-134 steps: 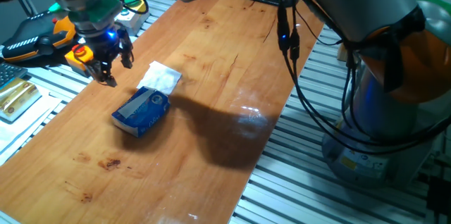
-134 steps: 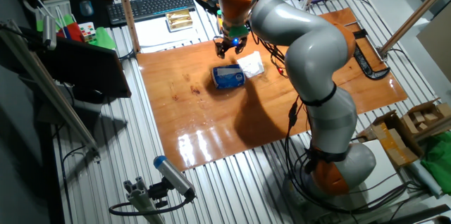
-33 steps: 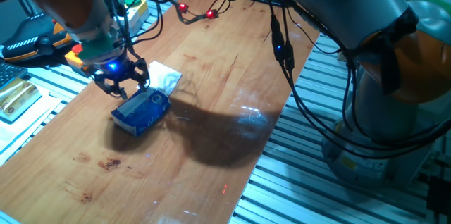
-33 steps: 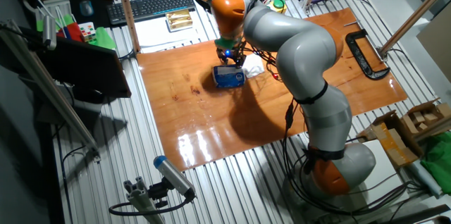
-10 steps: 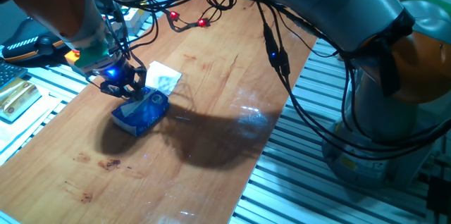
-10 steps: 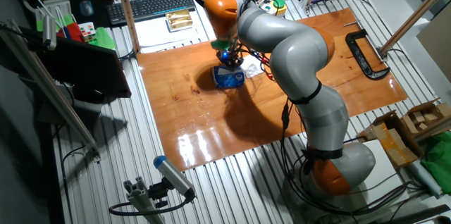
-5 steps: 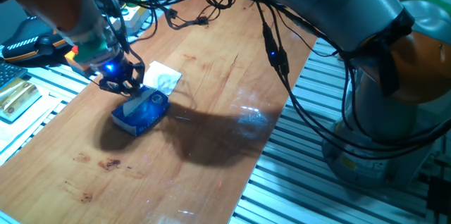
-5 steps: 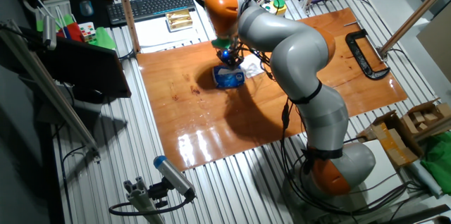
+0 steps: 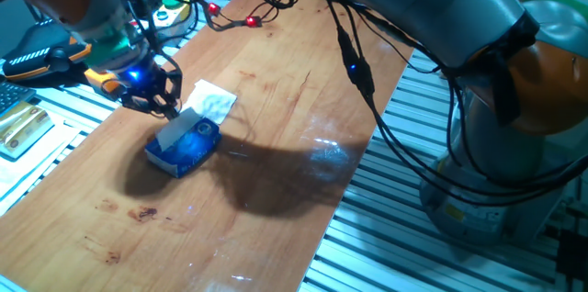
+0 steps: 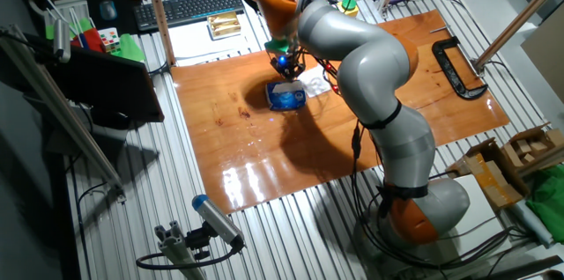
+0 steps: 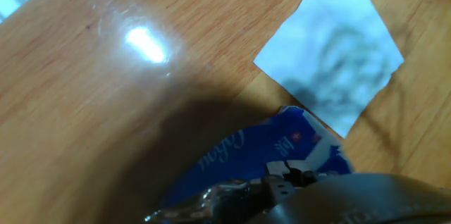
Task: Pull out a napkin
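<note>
The blue tissue pack (image 9: 186,145) lies on the wooden table; it also shows in the other fixed view (image 10: 286,97) and in the hand view (image 11: 271,155). My gripper (image 9: 158,108) hangs just above the pack's left end and is shut on the napkin (image 9: 175,128), a white strip that rises from the pack's top to the fingers. The other fixed view shows the gripper (image 10: 287,70) right over the pack. In the hand view the napkin is hidden behind a blurred finger (image 11: 338,196). A flat-folded white tissue square (image 9: 211,101) (image 11: 331,62) lies just beyond the pack.
A yellow and black device (image 9: 50,51) and gold bars (image 9: 23,127) sit off the table's left edge. Cables with red lights (image 9: 248,7) hang from the robot's arm. A keyboard (image 10: 189,5) and a black clamp (image 10: 451,58) border the table. The robot's base (image 9: 496,173) stands at the right.
My gripper went down onto the blue pack, closed, and has now risen up and to the left, drawing a white strip of napkin out of the pack's top.
</note>
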